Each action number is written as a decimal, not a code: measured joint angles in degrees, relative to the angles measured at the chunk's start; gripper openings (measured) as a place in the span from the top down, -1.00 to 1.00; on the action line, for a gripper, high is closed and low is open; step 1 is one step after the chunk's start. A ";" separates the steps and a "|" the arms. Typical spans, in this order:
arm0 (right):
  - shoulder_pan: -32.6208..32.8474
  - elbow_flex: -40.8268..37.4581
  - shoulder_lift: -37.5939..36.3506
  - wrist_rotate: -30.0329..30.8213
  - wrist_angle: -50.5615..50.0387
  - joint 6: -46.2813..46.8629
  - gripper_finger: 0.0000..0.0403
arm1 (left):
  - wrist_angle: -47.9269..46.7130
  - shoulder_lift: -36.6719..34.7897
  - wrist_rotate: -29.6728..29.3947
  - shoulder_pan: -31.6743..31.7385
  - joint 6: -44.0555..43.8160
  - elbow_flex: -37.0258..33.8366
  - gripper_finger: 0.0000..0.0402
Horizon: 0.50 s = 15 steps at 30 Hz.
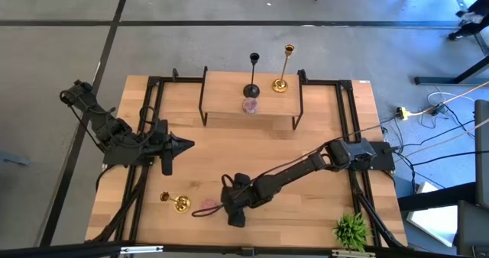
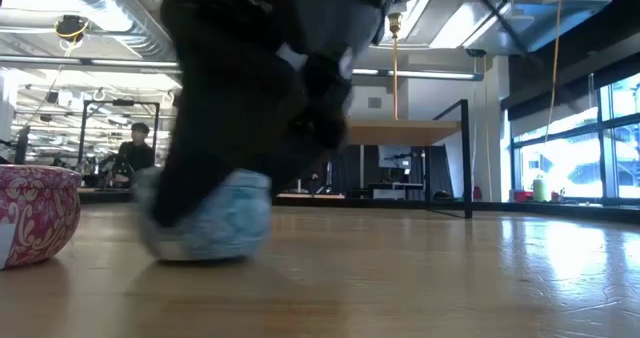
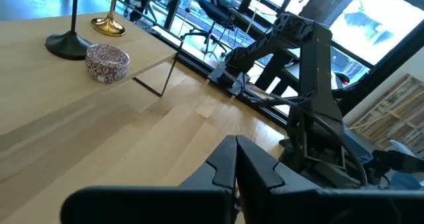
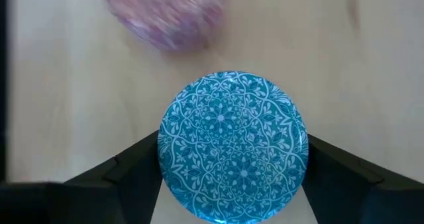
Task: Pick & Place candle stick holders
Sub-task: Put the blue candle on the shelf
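R gripper [image 4: 233, 177] straddling the light blue holder [image 4: 233, 146] at table's front edge.
Fingers are sitting wide either side of the blue holder, close to its rim; can't tell if actually gripping. Pink holder [image 1: 208, 204] is lying just beside it, upright gold stick [image 1: 177, 203] beyond that. Black stick [image 1: 252, 75], upright gold stick [image 1: 284, 69] & purple holder [image 1: 250, 104] are standing on the raised shelf [image 1: 229, 98], well apart from blue one. L gripper [image 3: 236, 177] is waiting closed, empty.
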 joint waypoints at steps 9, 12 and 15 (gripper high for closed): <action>-2.69 10.92 0.13 3.54 -19.71 1.73 -0.46 | 0.00 0.00 -0.35 0.00 0.00 0.00 0.99; -4.29 15.15 0.13 3.74 -24.49 2.93 -0.46 | 0.00 0.00 -0.37 0.00 0.02 0.00 0.99; -6.05 19.85 0.13 3.73 -30.30 4.47 -0.46 | 0.00 0.00 -0.37 0.00 0.02 0.00 0.99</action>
